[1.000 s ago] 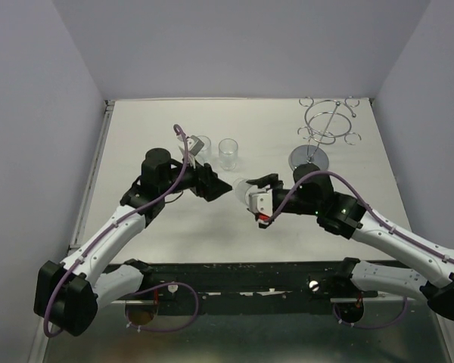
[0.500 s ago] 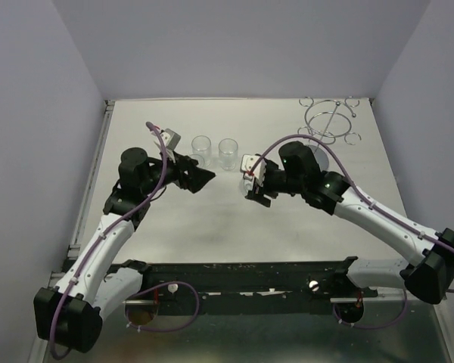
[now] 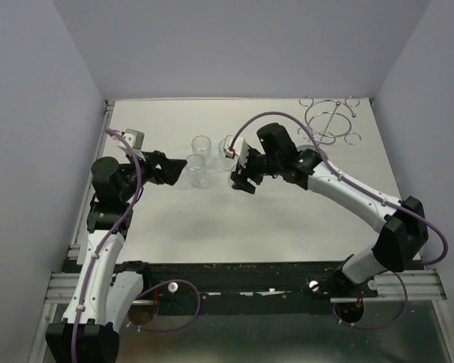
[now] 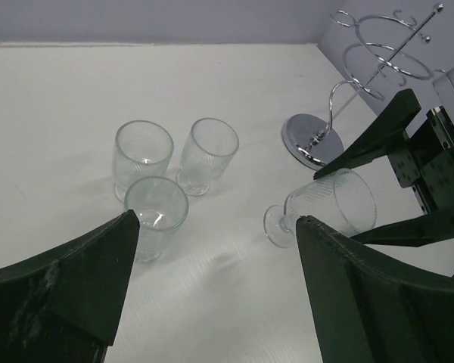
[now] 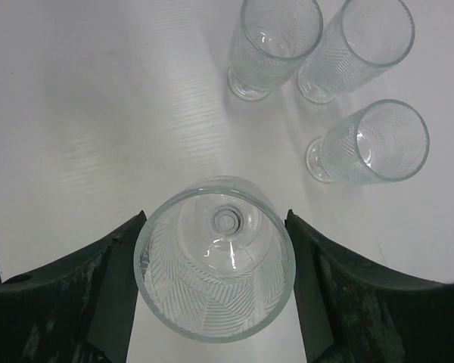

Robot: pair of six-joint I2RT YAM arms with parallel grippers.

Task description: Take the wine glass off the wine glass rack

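Observation:
The wine glass (image 5: 214, 261) sits between the fingers of my right gripper (image 5: 216, 219), which is shut on its bowl. In the left wrist view the wine glass (image 4: 329, 204) is tilted, its foot well above the table. The chrome wine glass rack (image 3: 329, 121) stands at the far right with no glass on its hooks (image 4: 378, 60). My right gripper (image 3: 238, 172) is mid-table, left of the rack. My left gripper (image 3: 177, 168) is open and holds nothing, its jaws (image 4: 217, 219) wide apart.
Three clear glasses stand upright in a group: one (image 3: 201, 146) at the back left, one (image 3: 195, 171) nearer, one (image 3: 227, 150) right behind the right gripper. The rack's mirrored base (image 4: 310, 140) is close to the right arm. White walls bound the table.
My right gripper carried the wine glass left and farther back, beside the group of glasses. My left arm drew back to the left, still open, uncovering the nearer glass.

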